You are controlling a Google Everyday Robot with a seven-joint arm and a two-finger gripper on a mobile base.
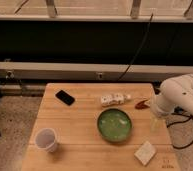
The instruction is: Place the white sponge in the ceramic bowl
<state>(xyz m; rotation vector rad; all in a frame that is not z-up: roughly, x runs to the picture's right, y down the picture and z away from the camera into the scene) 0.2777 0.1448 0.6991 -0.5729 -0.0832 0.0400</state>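
Observation:
The white sponge (pixel 145 152) lies flat near the front right corner of the wooden table (pixel 80 125). The ceramic bowl (pixel 114 125), green inside, stands at the table's middle right, to the upper left of the sponge. My gripper (pixel 156 121) hangs from the white arm (pixel 182 95) at the right edge of the table. It is to the right of the bowl and above and behind the sponge, touching neither.
A black phone (pixel 65 97) lies at the back left. A pale bottle (pixel 114 99) lies on its side behind the bowl. A small reddish-brown object (pixel 141 104) is next to it. A white cup (pixel 46 139) stands front left. Cables hang behind the table.

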